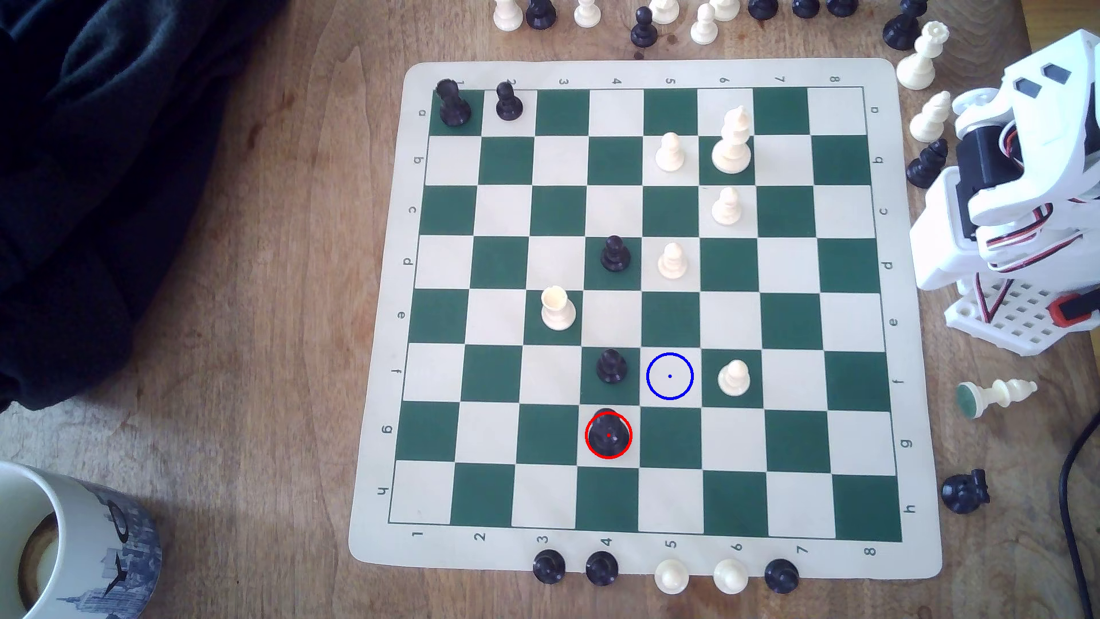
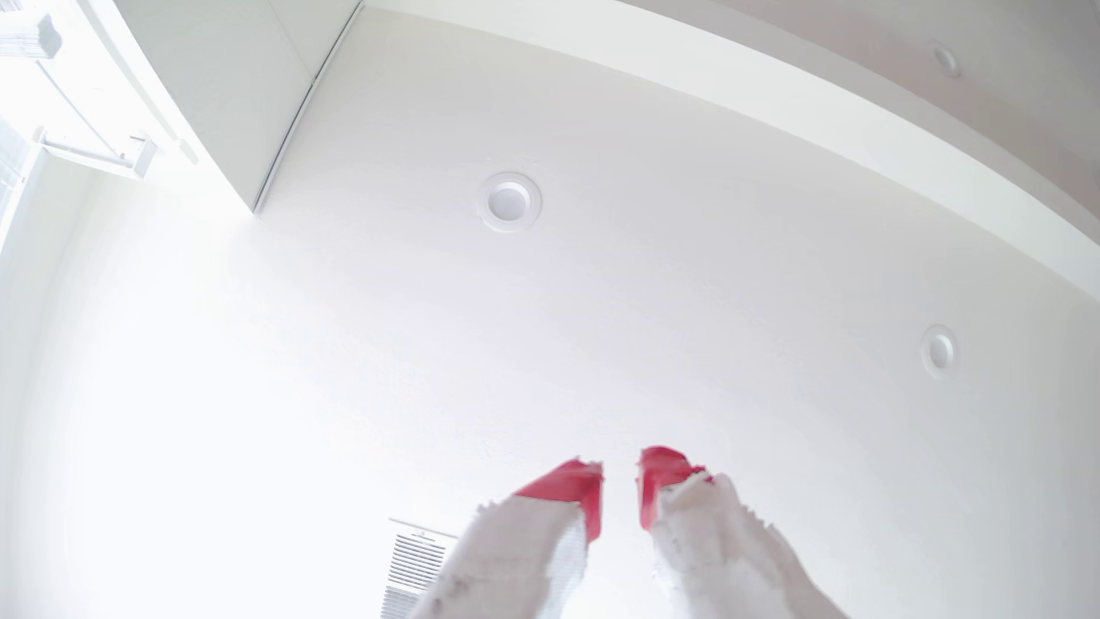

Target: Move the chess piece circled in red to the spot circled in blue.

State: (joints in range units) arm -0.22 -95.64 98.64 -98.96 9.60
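The shiny black chess piece with a wide round base (image 1: 608, 434) stands inside a red ring on a cream square. The cream square with the thin blue ring (image 1: 669, 376) sits at its one o'clock, one square away. The white robot arm (image 1: 1012, 178) is folded off the green-and-cream board (image 1: 381, 309), well apart at two o'clock. Its red-tipped claw (image 2: 621, 473) points at the ceiling, slightly spread, pinching nothing.
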